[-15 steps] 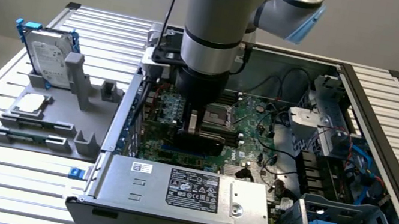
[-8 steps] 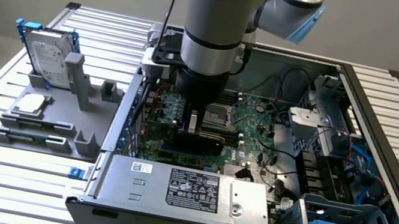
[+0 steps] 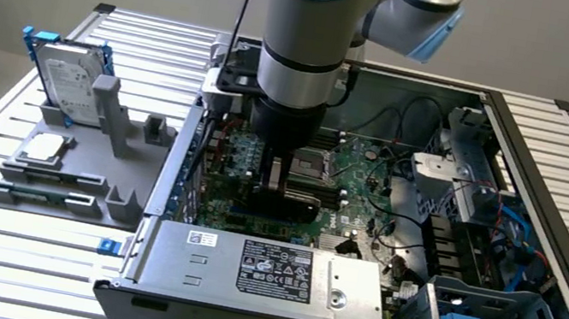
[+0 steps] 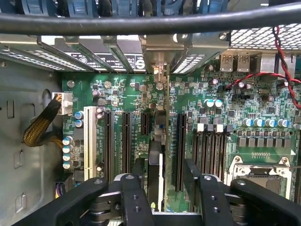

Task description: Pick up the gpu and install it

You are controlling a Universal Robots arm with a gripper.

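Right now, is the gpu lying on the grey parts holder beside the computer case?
No, the gpu stands on edge on the motherboard inside the computer case, directly beneath the gripper.

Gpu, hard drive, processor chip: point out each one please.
gpu (image 4: 155, 165), wrist view, black cooler edge.
hard drive (image 3: 68, 84), exterior view, silver label face.
processor chip (image 3: 44, 147), exterior view, silver top.
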